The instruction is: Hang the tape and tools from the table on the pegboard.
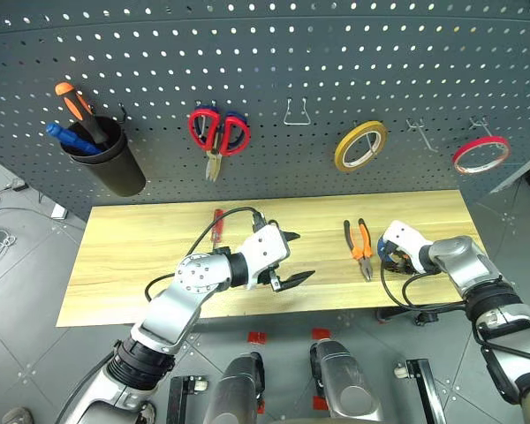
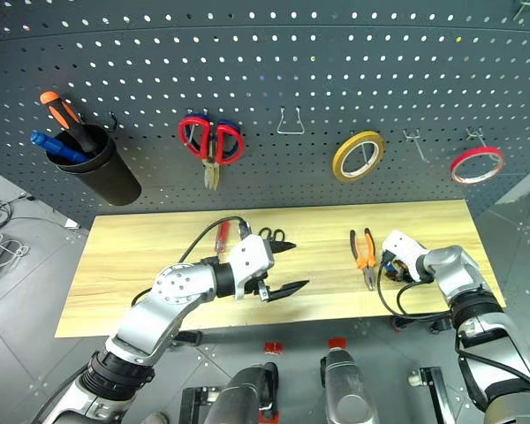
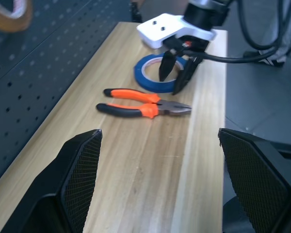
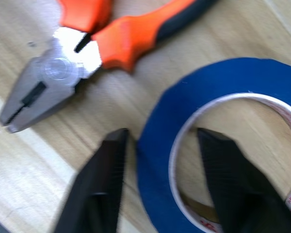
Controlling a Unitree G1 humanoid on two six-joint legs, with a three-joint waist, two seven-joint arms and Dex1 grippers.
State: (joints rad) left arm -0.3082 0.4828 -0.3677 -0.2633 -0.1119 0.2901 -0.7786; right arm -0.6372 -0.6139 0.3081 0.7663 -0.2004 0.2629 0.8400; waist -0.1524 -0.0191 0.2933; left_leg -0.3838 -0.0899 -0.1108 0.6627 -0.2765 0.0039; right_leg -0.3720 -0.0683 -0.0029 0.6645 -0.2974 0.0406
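The blue tape [image 4: 218, 80] lies flat on the table [image 1: 132, 265] near its right end. My right gripper [image 3: 175, 80] is open around the tape's wall, one finger inside the white core and one outside. The orange-and-black pliers [image 1: 360, 241] lie just left of the tape, jaws toward the front edge. My left gripper [image 1: 287, 263] hovers open and empty over the middle of the table, pointing right toward the pliers. The small black scissors [image 2: 275, 236] lie just behind it. The red screwdriver [image 1: 218, 223] lies further left. The dark pegboard [image 1: 353, 53] rises behind the table.
On the pegboard hang a black cup [image 1: 106, 159] holding an orange-and-black screwdriver [image 1: 78, 108], red-handled scissors [image 1: 217, 131], a yellow roll [image 1: 361, 146] and a red roll [image 1: 480, 154]. A bare wire hook [image 1: 296, 113] sits between scissors and yellow roll; further hooks [image 1: 415, 128] to its right.
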